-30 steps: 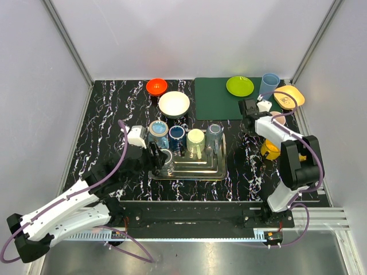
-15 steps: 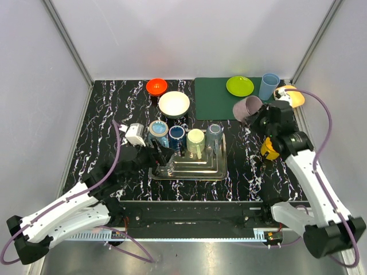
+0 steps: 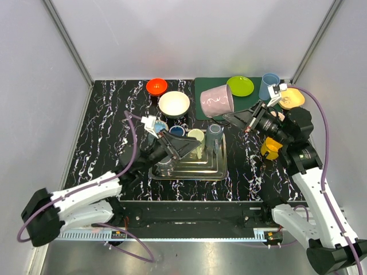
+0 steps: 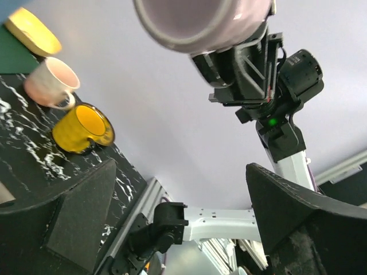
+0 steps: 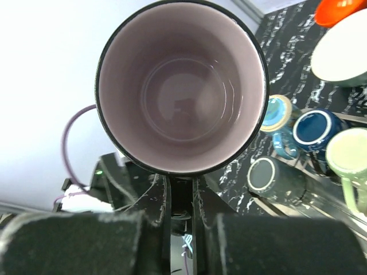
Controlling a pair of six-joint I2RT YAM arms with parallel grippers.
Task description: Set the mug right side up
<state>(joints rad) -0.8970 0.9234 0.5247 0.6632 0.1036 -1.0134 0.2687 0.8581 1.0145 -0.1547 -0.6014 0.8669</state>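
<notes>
Two grippers: right gripper [image 3: 234,113] clamps the glossy, round mauve mug [image 3: 217,99], now lifted higher than before; left gripper [image 3: 180,146], empty, has spread wide above the steel tray [image 3: 202,167].

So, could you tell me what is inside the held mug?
Nothing visible: the mug, held by the right claw, shows a bare interior down to its bottom. No part is hidden.

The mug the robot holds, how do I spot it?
Find the green mat at the back of the table. Over its left end, the right arm's fingers hold a tilted pale pink mug. It is the only mug in the air; the rest stand on the tray or table.
</notes>
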